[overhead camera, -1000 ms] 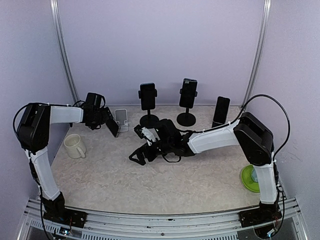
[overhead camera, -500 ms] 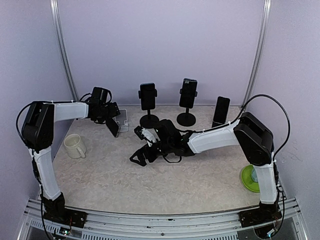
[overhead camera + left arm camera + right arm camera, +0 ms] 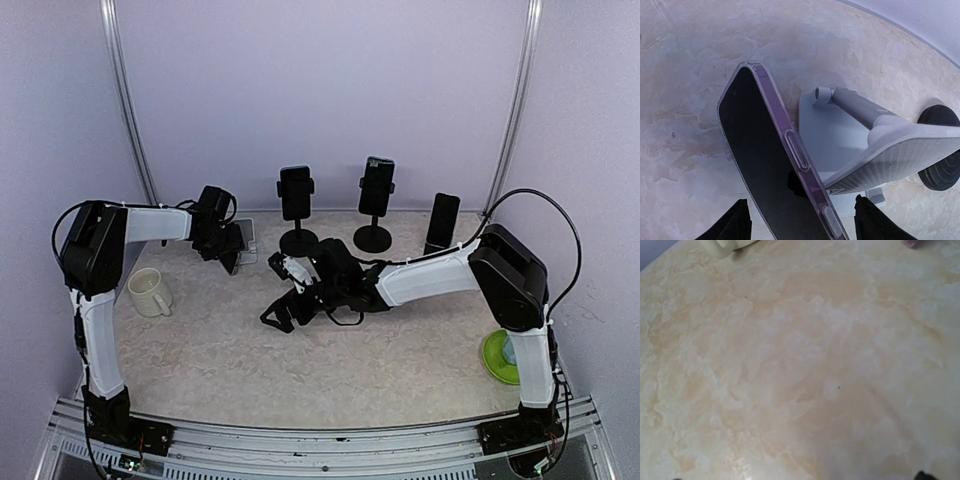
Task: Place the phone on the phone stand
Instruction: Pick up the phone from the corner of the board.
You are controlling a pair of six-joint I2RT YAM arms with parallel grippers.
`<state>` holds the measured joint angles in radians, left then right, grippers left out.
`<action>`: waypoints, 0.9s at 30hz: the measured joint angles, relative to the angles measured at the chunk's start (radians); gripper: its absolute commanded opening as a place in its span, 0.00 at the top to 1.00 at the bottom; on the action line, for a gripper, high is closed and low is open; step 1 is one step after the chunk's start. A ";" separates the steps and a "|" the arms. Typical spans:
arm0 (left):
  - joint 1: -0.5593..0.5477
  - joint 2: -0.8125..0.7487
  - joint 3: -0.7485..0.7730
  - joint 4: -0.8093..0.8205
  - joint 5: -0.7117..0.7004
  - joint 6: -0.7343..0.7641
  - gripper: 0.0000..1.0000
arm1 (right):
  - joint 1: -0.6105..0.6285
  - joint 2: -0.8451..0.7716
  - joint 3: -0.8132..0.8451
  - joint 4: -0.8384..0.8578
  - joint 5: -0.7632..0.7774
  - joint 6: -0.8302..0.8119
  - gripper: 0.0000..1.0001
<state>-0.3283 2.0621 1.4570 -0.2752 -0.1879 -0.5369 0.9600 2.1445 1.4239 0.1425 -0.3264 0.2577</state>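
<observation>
Left gripper (image 3: 802,224) straddles the dark, clear-cased phone (image 3: 765,165), not yet gripped, with the pale grey plastic stand (image 3: 890,150) touching at three o'clock; best lean it squarely, lower edge seated, before release.

Glossy phone (image 3: 756,150) w/ matt plastic stand (image 3: 910,150)

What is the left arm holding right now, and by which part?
Nothing yet; the black phone in a clear case is between the open left fingers.
</observation>
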 measured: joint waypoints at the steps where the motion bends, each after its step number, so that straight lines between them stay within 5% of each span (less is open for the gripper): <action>1: -0.001 0.005 0.005 -0.003 -0.002 0.001 0.35 | 0.000 -0.002 0.000 -0.002 0.002 -0.002 0.00; 27: 0.012 -0.066 -0.065 -0.034 -0.031 0.011 0.82 | 0.000 -0.035 0.000 -0.026 0.014 -0.021 0.00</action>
<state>-0.3164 1.9965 1.3918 -0.3088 -0.2188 -0.5262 0.9600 2.1090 1.4239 0.1165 -0.3126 0.2367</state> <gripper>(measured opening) 0.220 0.998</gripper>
